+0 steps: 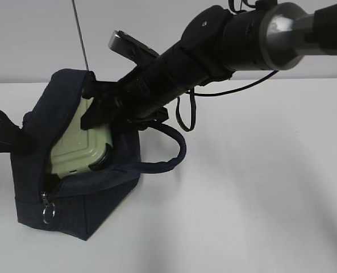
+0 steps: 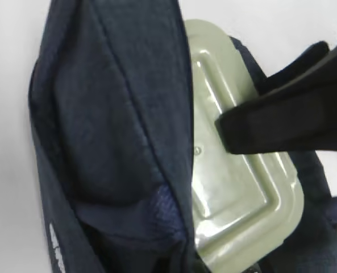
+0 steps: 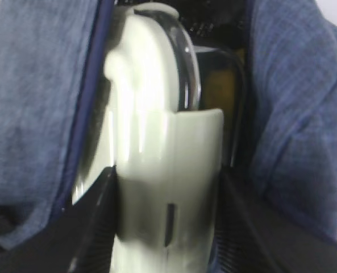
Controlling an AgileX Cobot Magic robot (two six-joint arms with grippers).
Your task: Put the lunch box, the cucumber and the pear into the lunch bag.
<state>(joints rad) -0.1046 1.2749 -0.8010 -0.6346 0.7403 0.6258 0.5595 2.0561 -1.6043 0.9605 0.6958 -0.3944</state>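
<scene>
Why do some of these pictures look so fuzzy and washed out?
Right wrist view: the lunch box sits so close it blurs, glare whitening its lid. Left wrist view: the right gripper is a soft dark shape. Exterior view: sharper, with faint shadows on the table.

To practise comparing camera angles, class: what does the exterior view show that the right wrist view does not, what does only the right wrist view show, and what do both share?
Only the exterior view shows the whole lunch bag standing on the white table, its zipper ring, a loop handle and the right arm reaching in.

Only the right wrist view shows the right gripper straddling the lunch box at its clip end, plus the box's clear wall edge-on.

Both show the pale green lid partly inside the navy bag.
</scene>
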